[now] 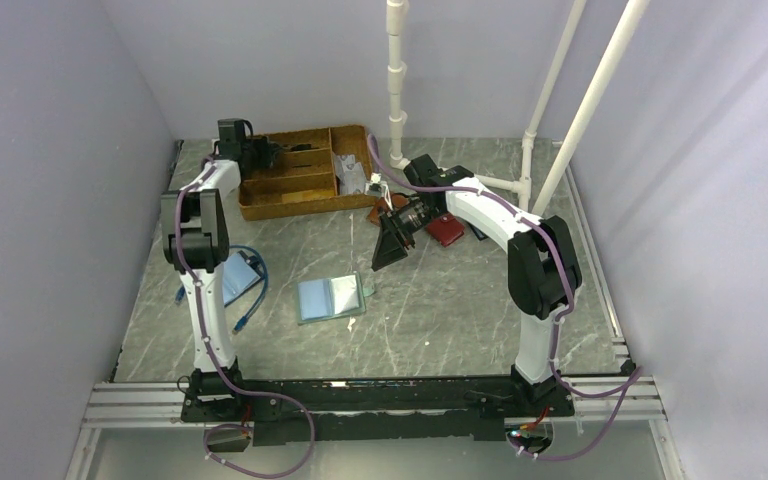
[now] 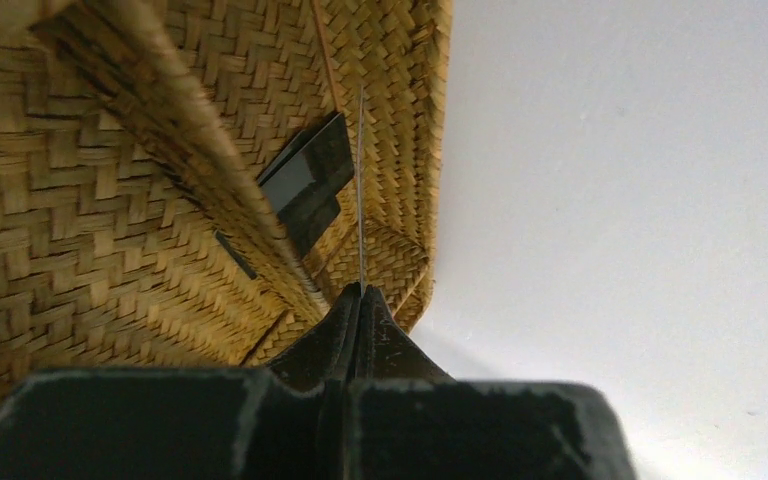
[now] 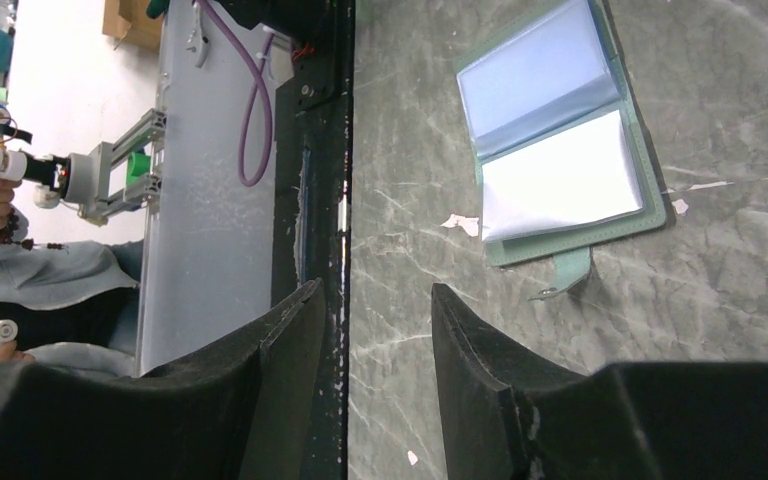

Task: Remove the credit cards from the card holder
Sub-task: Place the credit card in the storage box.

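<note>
Noted left gripper (image 2: 361, 292) clamped on thin card (image 2: 361, 190), edge-on, over tray (image 2: 80, 230). Found right gripper (image 3: 375, 295) half open, empty, above bench (image 3: 740, 330), with holder (image 3: 550, 130) lying open flat beyond.

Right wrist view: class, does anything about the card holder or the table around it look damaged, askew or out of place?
Nothing serious. The card holder lies open and flat, its clasp tab sticking out over the table. Beside its corner a small white fleck marks the surface; scrap or chip, I cannot tell.
</note>
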Robot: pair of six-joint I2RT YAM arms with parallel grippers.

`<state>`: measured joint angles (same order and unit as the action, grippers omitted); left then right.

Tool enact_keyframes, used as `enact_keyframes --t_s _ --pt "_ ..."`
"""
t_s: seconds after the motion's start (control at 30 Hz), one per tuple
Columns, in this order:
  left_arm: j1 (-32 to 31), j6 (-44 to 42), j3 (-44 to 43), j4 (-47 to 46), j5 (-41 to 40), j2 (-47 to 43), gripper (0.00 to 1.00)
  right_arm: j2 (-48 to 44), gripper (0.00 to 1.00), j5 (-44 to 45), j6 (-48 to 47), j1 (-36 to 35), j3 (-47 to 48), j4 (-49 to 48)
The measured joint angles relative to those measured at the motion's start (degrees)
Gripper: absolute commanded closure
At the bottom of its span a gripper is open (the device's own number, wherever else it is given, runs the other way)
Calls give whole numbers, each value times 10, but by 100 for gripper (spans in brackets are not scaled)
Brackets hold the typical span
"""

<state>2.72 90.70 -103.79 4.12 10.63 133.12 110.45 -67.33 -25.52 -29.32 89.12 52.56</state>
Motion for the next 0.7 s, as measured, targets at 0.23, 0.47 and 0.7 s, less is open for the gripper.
enact_keyframes --t_s 0.23,0.47,0.7 --pt "1 21 -37 -3 0 25 100 0 54 0 0 1 0 1" --pt "1 27 -50 -4 2 47 91 0 54 0 0 2 0 1" --pt "2 30 -72 -3 16 53 58 0 54 0 0 2 0 2"
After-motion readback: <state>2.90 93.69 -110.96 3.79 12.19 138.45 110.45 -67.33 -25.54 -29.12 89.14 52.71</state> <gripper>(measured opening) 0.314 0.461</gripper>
